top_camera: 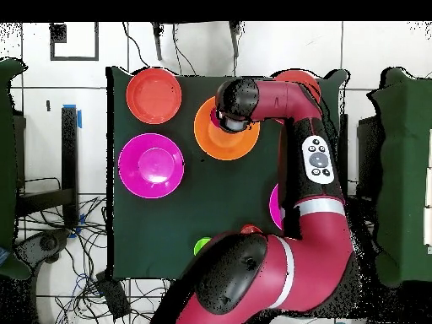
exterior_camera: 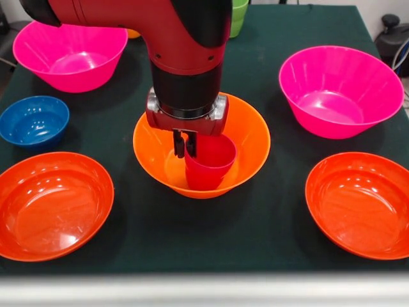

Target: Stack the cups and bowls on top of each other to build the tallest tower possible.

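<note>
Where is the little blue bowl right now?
In the front view the small blue bowl sits near the table's left edge, between a pink bowl behind it and a red-orange shallow bowl in front.

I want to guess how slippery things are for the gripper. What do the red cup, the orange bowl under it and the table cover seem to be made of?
The red cup looks like glossy moulded plastic: smooth walls with a soft sheen. The orange bowl seems the same, with bright highlights on its rim and a faintly translucent glow. The table cover looks like matte dark green cloth or felt, with no reflections; which one is unclear.

glossy red cup (exterior_camera: 209,167) sits upright inside the large orange bowl (exterior_camera: 249,137), mid-table.
</note>
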Robot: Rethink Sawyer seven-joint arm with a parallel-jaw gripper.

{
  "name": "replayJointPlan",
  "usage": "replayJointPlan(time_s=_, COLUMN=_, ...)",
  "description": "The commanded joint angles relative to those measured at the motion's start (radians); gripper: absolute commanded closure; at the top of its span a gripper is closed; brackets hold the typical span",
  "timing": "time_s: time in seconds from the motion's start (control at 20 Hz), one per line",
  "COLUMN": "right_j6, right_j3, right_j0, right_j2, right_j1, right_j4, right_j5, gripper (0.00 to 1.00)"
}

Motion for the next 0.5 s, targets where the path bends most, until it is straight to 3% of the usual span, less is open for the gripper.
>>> replayJointPlan(time_s=0.05, right_j6=-0.065, right_j3=-0.005, right_j0=0.032, right_j2=-0.006, right_j1=0.015, right_j4=-0.002, right_j5=0.094, gripper=1.0)
replayJointPlan(time_s=0.5, right_j6=-0.073, right_j3=0.017, right_j0=0.033, right_j2=-0.007, right_j1=0.005, right_j4=0.002, right_j5=0.104, gripper=1.0)
